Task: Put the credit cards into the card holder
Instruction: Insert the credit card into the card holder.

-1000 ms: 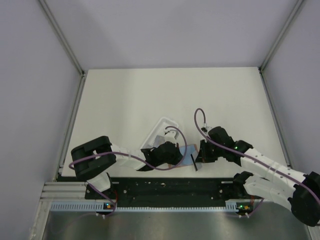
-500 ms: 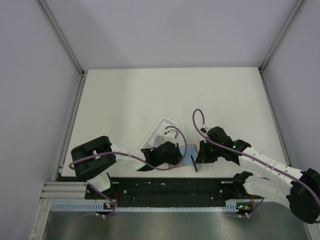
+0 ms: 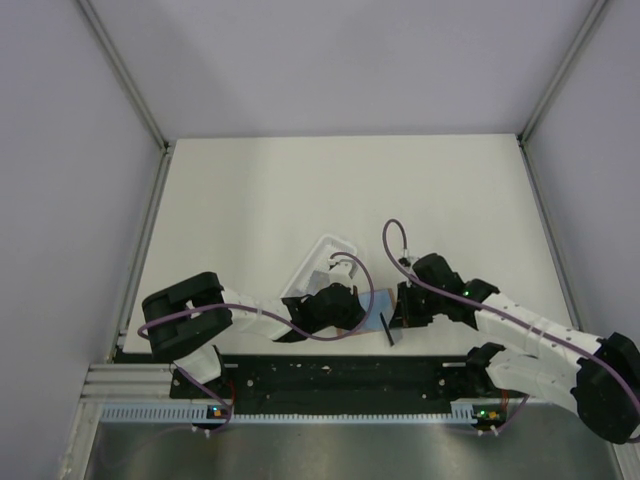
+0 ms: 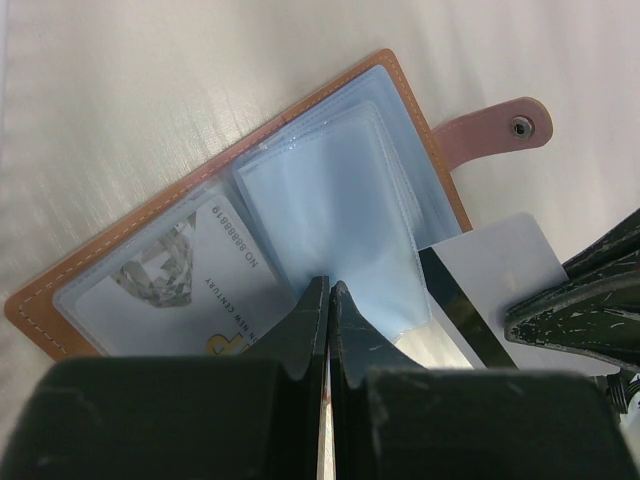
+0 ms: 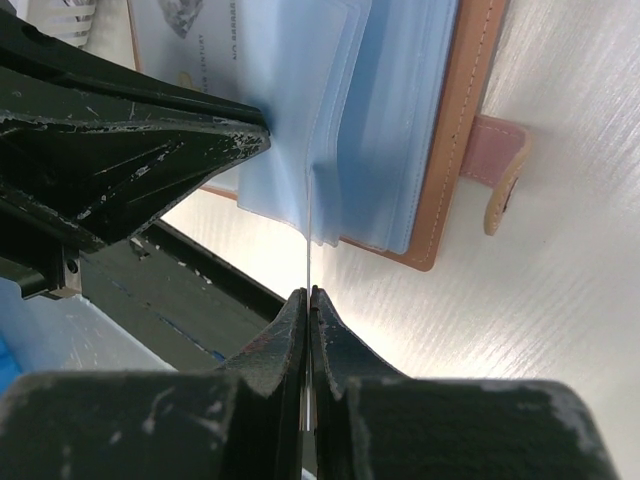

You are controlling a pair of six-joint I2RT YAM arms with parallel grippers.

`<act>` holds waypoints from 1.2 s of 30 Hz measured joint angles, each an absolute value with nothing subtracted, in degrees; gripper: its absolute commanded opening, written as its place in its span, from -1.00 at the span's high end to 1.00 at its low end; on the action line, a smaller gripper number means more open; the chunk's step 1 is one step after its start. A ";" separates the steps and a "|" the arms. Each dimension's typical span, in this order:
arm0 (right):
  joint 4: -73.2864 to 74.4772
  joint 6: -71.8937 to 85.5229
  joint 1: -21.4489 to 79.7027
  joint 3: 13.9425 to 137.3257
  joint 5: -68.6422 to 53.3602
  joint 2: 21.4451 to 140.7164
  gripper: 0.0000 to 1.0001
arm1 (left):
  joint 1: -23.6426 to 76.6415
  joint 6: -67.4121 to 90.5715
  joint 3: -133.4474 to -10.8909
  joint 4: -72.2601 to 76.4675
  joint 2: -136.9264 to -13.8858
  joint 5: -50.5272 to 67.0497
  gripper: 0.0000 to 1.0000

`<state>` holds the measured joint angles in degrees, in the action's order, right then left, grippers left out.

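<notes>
The card holder lies open near the table's front edge, orange-brown outside with pale blue clear sleeves. A printed card sits in its left sleeve. My left gripper is shut, pinching up one of the card holder's sleeves. My right gripper is shut on a credit card seen edge-on, its top edge in among the sleeves. In the left wrist view that credit card is white with a dark stripe, at the holder's right side. From above, the left gripper and right gripper face each other across the holder.
A white plastic tray lies just behind the left gripper. The holder's pink snap strap sticks out to its right. The black base rail runs along the table's near edge, close below both grippers. Grey walls enclose the table.
The right arm has edged slightly left, bringing the credit card a little closer into the holder. The left gripper has not moved.
</notes>
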<state>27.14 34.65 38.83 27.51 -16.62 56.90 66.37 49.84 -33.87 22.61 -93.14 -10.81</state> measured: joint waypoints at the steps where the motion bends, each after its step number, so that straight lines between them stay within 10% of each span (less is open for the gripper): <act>1: 26.83 34.63 38.83 27.29 -16.95 56.97 1.00 | 66.37 49.84 -33.87 22.59 -93.14 -10.81 1.00; 36: 12.82 37.17 38.83 23.99 -21.80 57.91 1.00 | 66.37 46.92 -34.37 14.11 -77.56 -11.70 1.00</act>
<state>12.82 37.17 38.83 23.99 -21.80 57.91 66.37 46.92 -34.37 14.11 -77.56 -11.70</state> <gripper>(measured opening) 0.005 0.013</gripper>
